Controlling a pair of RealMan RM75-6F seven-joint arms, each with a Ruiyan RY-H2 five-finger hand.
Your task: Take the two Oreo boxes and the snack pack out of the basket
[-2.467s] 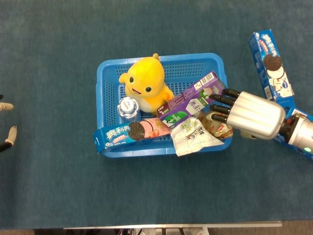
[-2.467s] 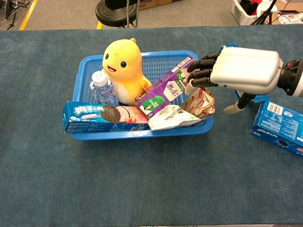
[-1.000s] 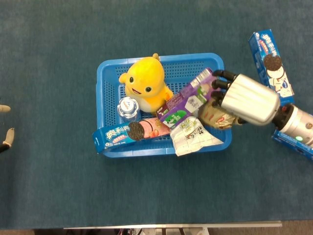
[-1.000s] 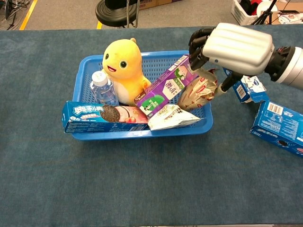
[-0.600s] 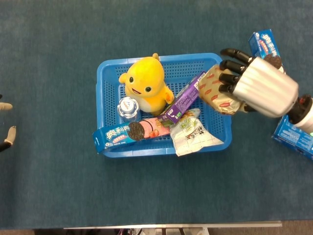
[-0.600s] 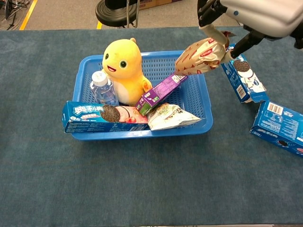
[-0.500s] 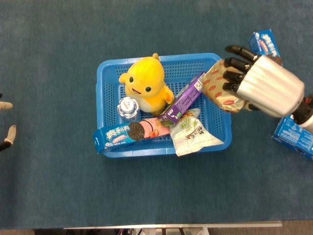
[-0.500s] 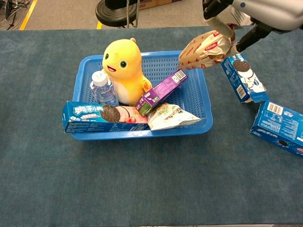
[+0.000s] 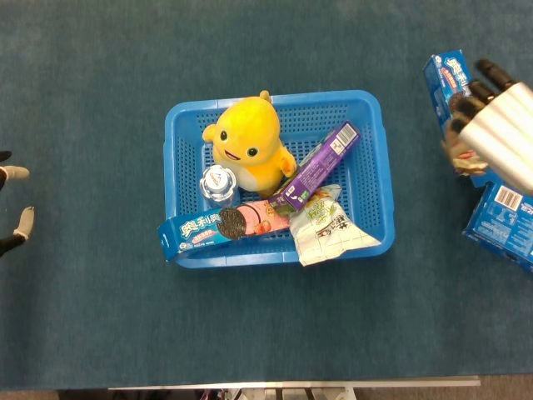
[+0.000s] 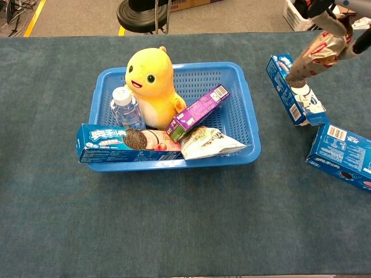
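High at the right, my right hand (image 9: 498, 132) grips a tan and red snack pack (image 10: 316, 57) above the table, clear of the blue basket (image 9: 279, 97); in the head view the hand hides most of the pack. Two blue Oreo boxes lie on the cloth to the right of the basket: one (image 10: 293, 91) under the pack, one (image 10: 343, 155) nearer the front. A pink-and-blue Oreo box (image 10: 124, 141) leans on the basket's front wall (image 10: 174, 164). A white snack bag (image 10: 211, 143) lies inside at the front right. My left hand (image 9: 12, 208) shows only fingertips at the left edge, spread and holding nothing.
Also in the basket are a yellow plush toy (image 9: 247, 143), a small water bottle (image 9: 218, 183) and a purple carton (image 9: 316, 165) lying on a slant. Dark blue cloth covers the table. A black chair base (image 10: 142, 13) stands beyond the far edge.
My right hand took hold of the tan snack pack in the basket, lifted it and carried it right, past the rim. The purple carton it leaned on dropped lower.
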